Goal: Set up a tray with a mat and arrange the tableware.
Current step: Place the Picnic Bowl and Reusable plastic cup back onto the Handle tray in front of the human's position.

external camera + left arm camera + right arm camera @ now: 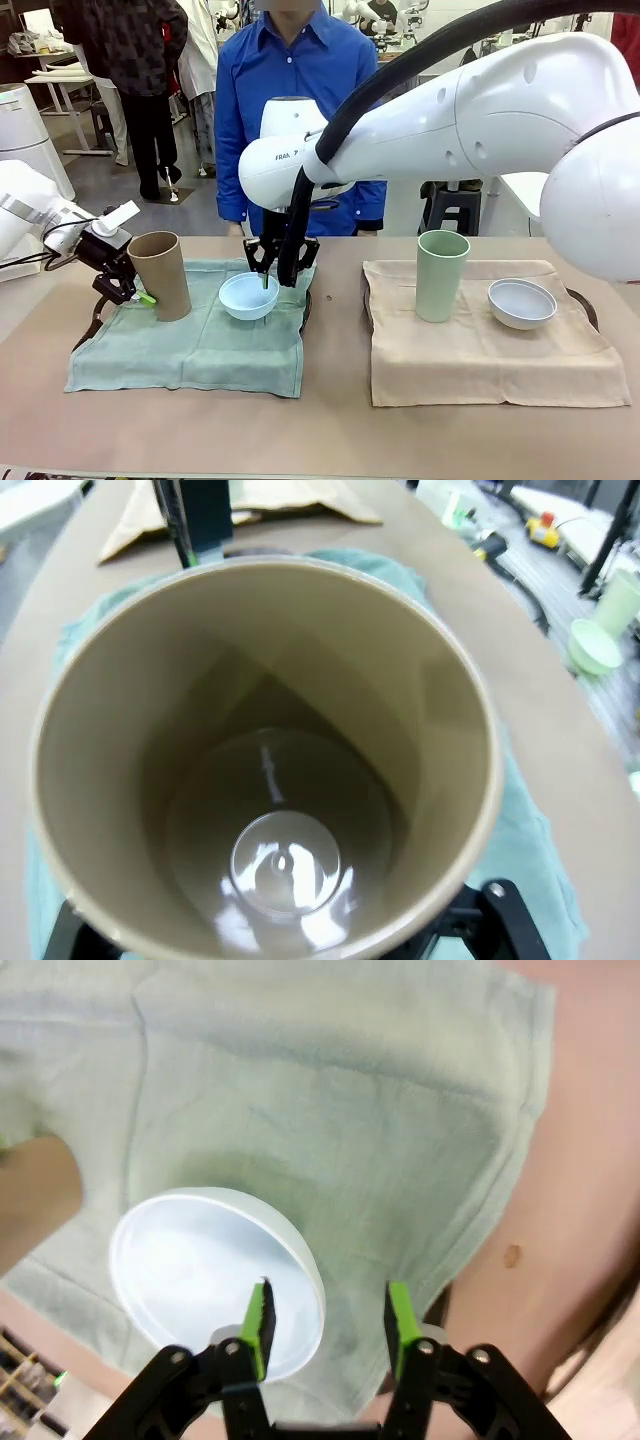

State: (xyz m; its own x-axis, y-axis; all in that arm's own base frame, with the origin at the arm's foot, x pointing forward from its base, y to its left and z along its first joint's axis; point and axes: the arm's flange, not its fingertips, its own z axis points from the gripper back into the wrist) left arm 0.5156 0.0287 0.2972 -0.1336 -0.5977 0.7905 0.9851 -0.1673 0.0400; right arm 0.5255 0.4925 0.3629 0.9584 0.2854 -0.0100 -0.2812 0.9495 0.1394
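A tan-brown cup (162, 272) stands upright on the green mat (200, 350), with a dark tray edge (305, 312) showing under the mat. My left gripper (135, 292) is open at the cup's left side. In the left wrist view I look down into the cup (270, 730), and its black fingers (497, 905) stand outside the wall. The light blue bowl (248, 296) rests beside the cup. My right gripper (268, 275) hangs over its far rim. In the right wrist view that gripper (328, 1320) is open astride the bowl (200, 1270) rim, pads apart from it.
A beige mat (480, 360) on the right, over a second tray (587, 305), carries a pale green cup (441, 275) and a whitish bowl (521, 302). A person in a blue shirt (300, 90) stands at the far side. Bare table (320, 430) runs along the near edge.
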